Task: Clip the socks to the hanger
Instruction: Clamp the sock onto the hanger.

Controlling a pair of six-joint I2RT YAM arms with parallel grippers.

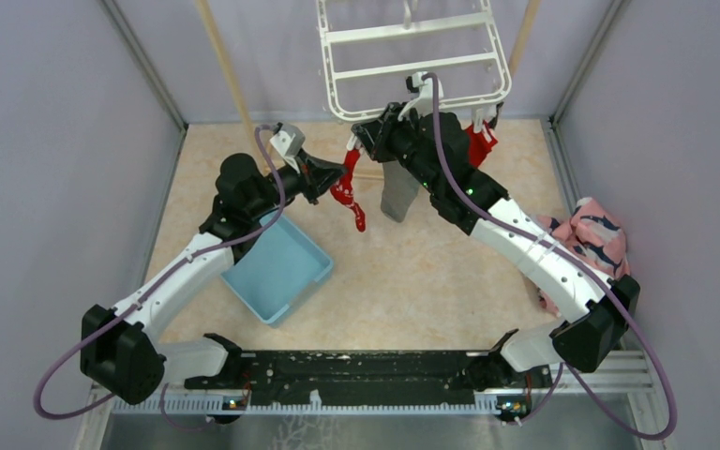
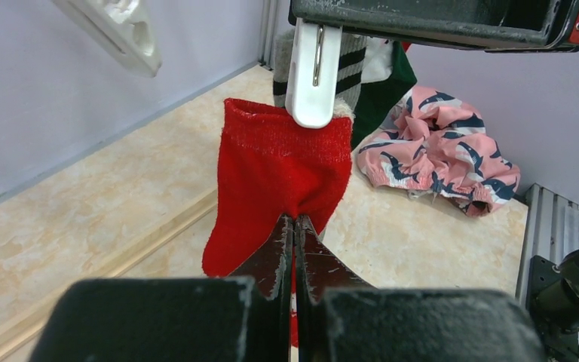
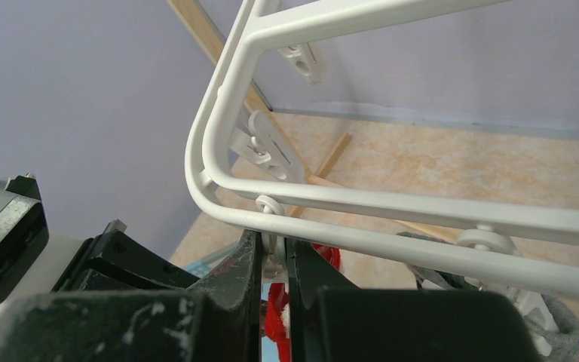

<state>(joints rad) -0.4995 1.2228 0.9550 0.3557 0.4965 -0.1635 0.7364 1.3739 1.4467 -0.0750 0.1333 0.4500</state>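
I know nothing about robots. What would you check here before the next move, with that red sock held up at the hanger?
1. Left pincer grips the red sock: ok, shut on the fabric.
2. Right pincer on the clip: ok, shut on it just under the hanger rail.
3. Sock's cuff raised to the clip: ok, the clip's tip overlaps the cuff edge.
4. Cuff actually inside the clip: cannot tell.
5. Pink shark-print cloth out of the way: ok, it lies off to the side.
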